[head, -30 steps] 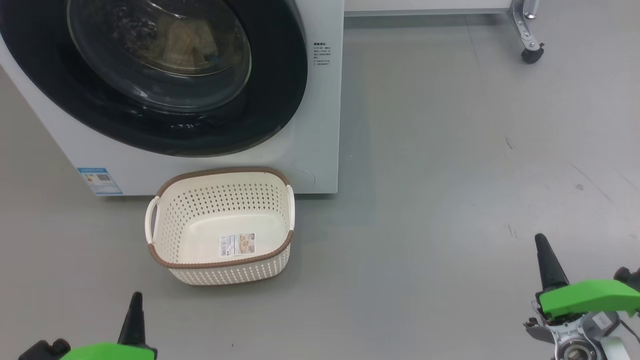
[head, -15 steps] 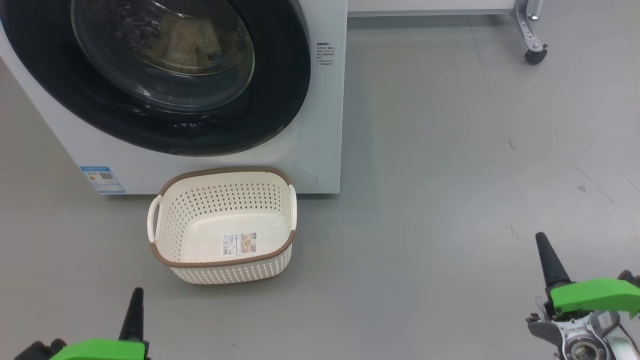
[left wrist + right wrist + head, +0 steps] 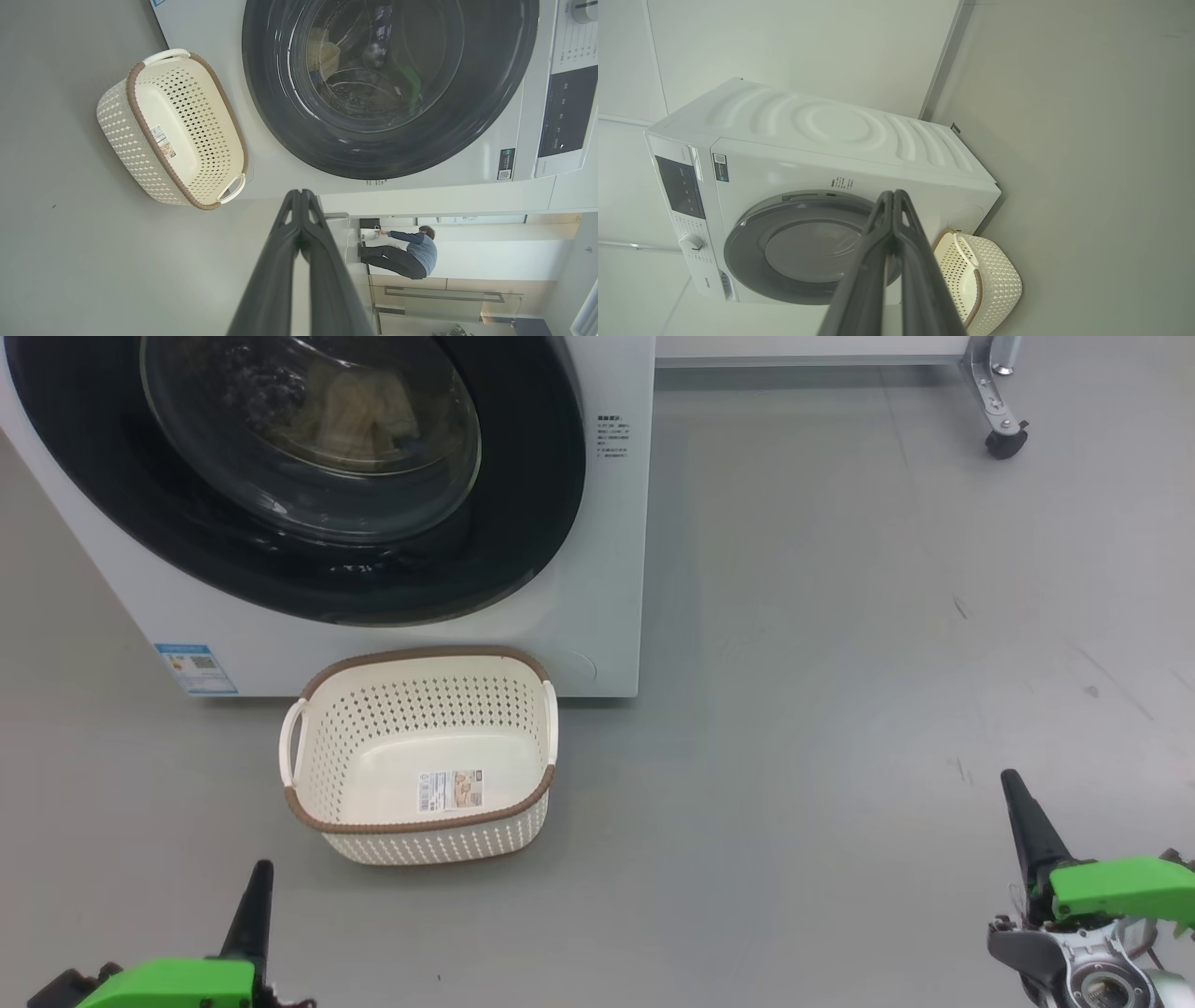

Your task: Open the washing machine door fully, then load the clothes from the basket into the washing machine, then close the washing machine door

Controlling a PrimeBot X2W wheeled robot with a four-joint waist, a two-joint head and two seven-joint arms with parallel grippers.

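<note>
The washing machine (image 3: 611,569) is white. The washing machine door (image 3: 532,523) has a shiny black ring. The clothes (image 3: 359,411) look pale yellow. The basket (image 3: 439,845) is cream with little holes and a brown rim. The floor (image 3: 840,709) is grey.

A small black caster wheel (image 3: 1005,441) under a silver metal leg (image 3: 983,381) rests on the smooth grey floor (image 3: 840,709), and a person in dark clothes (image 3: 406,254) bends forward far off.

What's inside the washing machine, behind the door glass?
Pale yellow clothes show through the glass of the shut washing machine door, lying inside. The door's black rim and glare hide the rest of the interior.
</note>
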